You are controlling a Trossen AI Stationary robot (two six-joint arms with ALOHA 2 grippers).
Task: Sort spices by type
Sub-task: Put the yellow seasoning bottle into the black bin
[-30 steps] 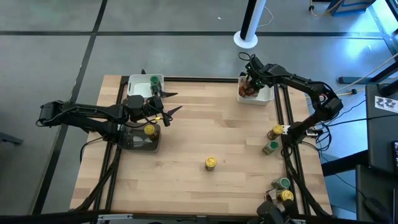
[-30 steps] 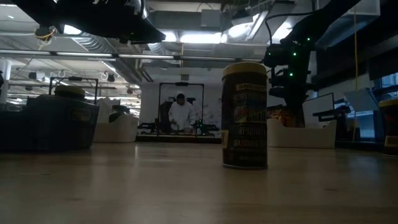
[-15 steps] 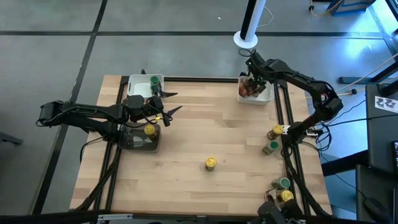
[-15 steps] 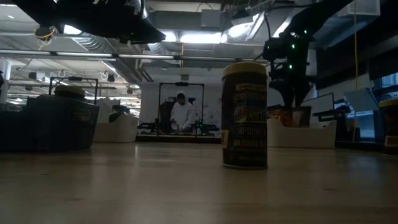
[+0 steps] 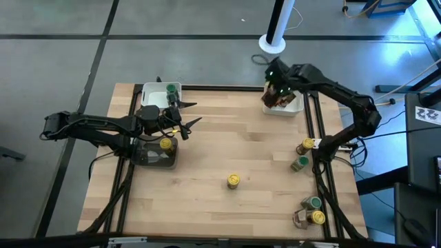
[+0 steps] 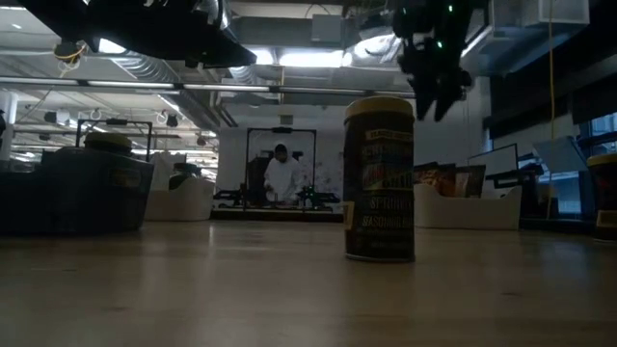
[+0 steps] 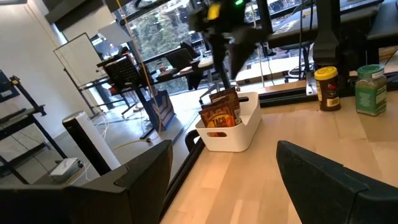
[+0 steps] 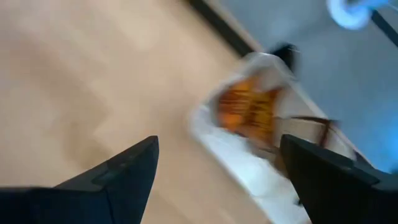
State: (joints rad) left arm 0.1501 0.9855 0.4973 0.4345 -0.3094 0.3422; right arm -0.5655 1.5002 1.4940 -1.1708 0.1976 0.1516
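Observation:
Brown-orange packets (image 5: 278,98) stand in a white tray (image 5: 292,109) at the table's far right. My right gripper (image 5: 274,81) hangs open above them, touching nothing; the right wrist view shows the packets (image 8: 249,115) between its fingers, well below. A yellow-lidded jar (image 5: 233,180) stands alone mid-table. Another yellow-lidded jar (image 5: 165,144) sits in the dark tray (image 5: 146,157), and a green-lidded jar (image 5: 171,89) is in the far-left white tray (image 5: 153,95). My left gripper (image 5: 195,112) waits open between those two trays.
Along the right edge stand more jars: a yellow-lidded one (image 5: 306,146), a green-lidded one (image 5: 300,163), and near the front corner another green (image 5: 314,203) and yellow (image 5: 318,217) pair. Bare wood lies around the middle jar. A person works at a bench (image 6: 281,173) far behind the table.
My right gripper has risen out of the far-right white tray and now hangs well above it with its fingers apart. The packets stay in the tray. My left arm has kept still.

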